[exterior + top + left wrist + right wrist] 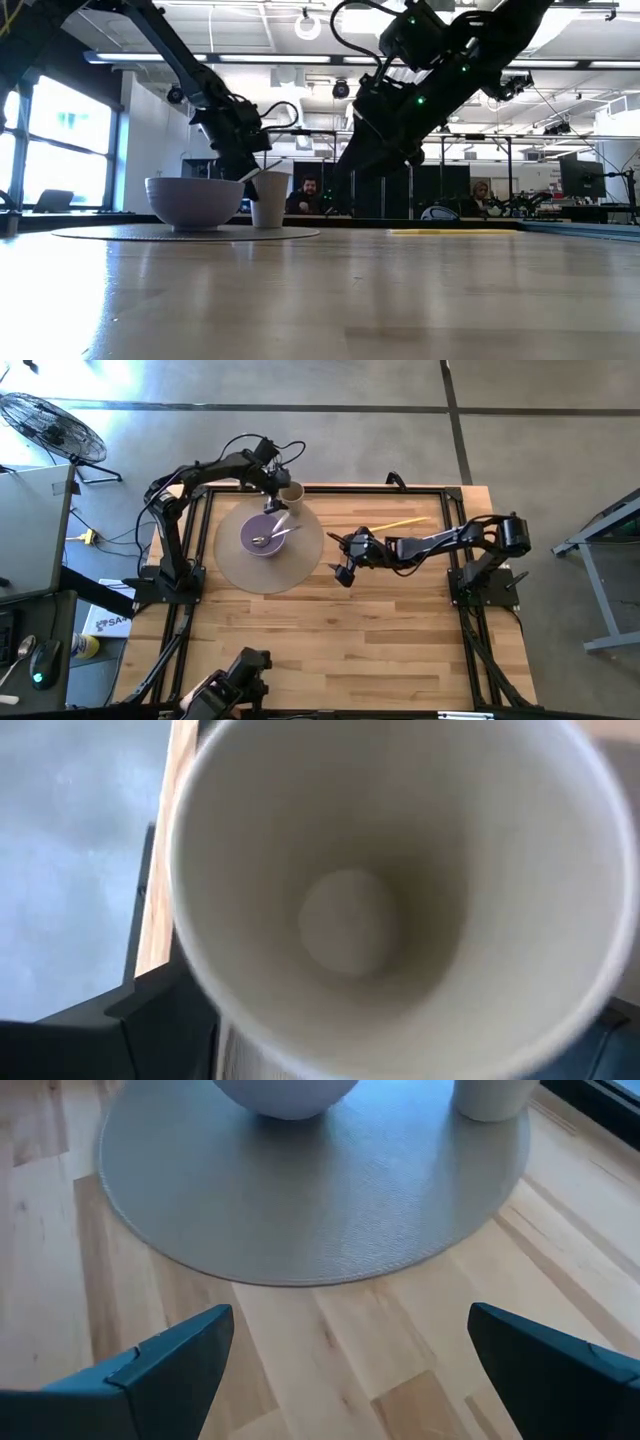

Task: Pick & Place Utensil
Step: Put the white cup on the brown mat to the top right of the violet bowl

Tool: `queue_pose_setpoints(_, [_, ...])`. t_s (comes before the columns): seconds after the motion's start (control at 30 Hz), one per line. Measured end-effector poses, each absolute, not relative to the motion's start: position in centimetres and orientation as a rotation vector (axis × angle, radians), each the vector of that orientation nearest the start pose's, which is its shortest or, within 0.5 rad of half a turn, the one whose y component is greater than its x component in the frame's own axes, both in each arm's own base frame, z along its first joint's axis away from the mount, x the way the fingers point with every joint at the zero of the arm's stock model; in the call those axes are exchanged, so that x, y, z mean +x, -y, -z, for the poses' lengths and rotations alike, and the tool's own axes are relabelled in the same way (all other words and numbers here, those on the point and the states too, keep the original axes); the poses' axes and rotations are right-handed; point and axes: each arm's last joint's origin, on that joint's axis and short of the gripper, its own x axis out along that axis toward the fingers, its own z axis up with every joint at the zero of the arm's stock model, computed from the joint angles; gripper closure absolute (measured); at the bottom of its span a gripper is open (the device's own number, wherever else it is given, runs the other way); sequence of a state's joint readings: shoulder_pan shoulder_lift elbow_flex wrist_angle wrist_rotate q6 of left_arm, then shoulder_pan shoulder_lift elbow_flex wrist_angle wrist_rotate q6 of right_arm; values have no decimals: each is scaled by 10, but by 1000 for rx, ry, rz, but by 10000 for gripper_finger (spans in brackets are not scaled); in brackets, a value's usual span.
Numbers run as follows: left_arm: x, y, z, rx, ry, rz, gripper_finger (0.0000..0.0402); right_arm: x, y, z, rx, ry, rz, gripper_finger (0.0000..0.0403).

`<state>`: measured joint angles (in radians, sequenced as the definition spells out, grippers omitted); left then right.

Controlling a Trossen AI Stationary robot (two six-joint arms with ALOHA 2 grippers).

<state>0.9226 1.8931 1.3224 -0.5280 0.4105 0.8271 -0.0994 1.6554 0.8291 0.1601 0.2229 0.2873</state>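
A purple bowl point(262, 536) stands on a round grey mat point(300, 565), with a pale spoon point(270, 536) resting in it, its handle over the far rim. A beige paper cup point(291, 493) stands upright on the mat's far edge, and the left wrist view point(380, 910) shows it empty. My left gripper point(273, 500) is right beside the cup, on the bowl's side, slanting down. Its dark fingers point(160, 1020) show wide apart on either side of the cup's wall. My right gripper point(350, 1370) is open and empty above bare wood, right of the mat. My left gripper's open fingers stand on either side of the cup's outer wall point(240, 1055), coming from above at a slant. I cannot tell whether they touch it. The cup stands upright on the mat.
A yellow utensil point(400, 523) lies on the table at the far right, behind my right arm. The table's black frame rail point(380, 488) runs along the far edge. Bare wood point(330, 640) lies toward the near edge. People sit in the room beyond the table point(310, 195).
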Motion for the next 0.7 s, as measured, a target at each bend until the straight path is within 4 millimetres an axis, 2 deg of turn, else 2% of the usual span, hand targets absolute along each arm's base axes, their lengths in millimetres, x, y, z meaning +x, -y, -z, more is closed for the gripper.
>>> queue_pose_setpoints(0.3, [236,-299,-196,40,-1128,-114,12,323,46,-165,253,-650,393,6])
queue_pose_setpoints(0.43, [236,-301,-196,48,-1135,-163,16,323,46,-165,252,-655,393,6])
queue_pose_setpoints(0.57, [235,-300,-197,61,-1173,-163,64,323,46,-165,249,-660,393,6])
queue_pose_setpoints(0.7, [235,-301,-201,58,-1183,-163,149,323,46,-165,245,-658,392,6])
